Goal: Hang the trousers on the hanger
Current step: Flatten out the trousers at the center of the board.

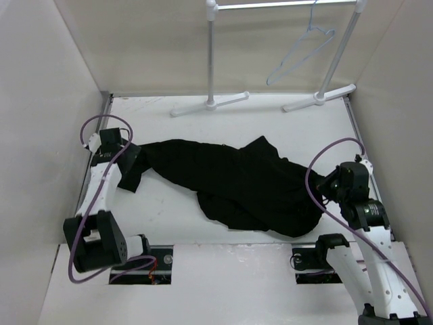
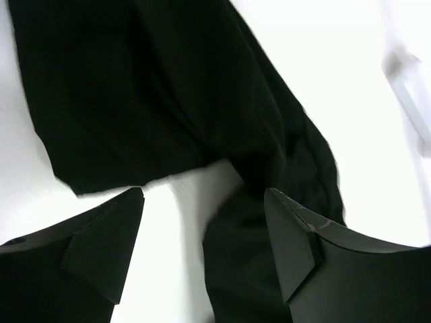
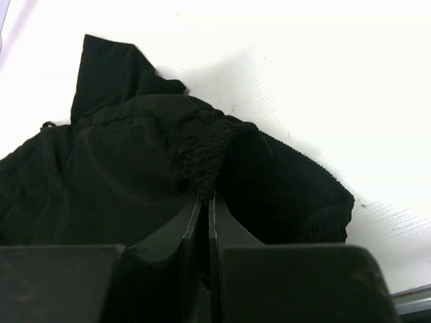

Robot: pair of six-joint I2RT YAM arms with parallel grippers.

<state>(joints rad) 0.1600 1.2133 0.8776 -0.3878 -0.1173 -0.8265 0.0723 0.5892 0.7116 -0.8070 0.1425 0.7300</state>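
- Right gripper (image 3: 207, 199), near right of the table (image 1: 169, 211): fingers pressed together with only a thin slit between them; a gathered, puckered ridge of black fabric is pinched at their tips; I read it as clamped on the trousers (image 3: 135, 168)
- Top view agrees; the right gripper (image 1: 323, 189) sits at the right-hand end of the cloth, touching it
- Left gripper (image 2: 205, 229), a little farther up on the left side: fingers (image 2: 101, 249) spread wide apart; nothing between them is held; white table and a fold of the trousers (image 2: 168, 101) lie below the gap
- From above, the left gripper (image 1: 130, 177) is at the left end of the garment; I cannot tell whether it touches the fabric
- Trousers (image 1: 237, 183): spread between the two arms, the right end lifted off the table by the right gripper; rumpled; narrower at the left end, a wider heap towards the right
- Far end: white rail stand (image 1: 211, 61), two poles on flat feet, well apart from the cloth
- Hanger (image 1: 301, 51): hooked over the stand's top rail near the right pole; hanging tilted; bare wire
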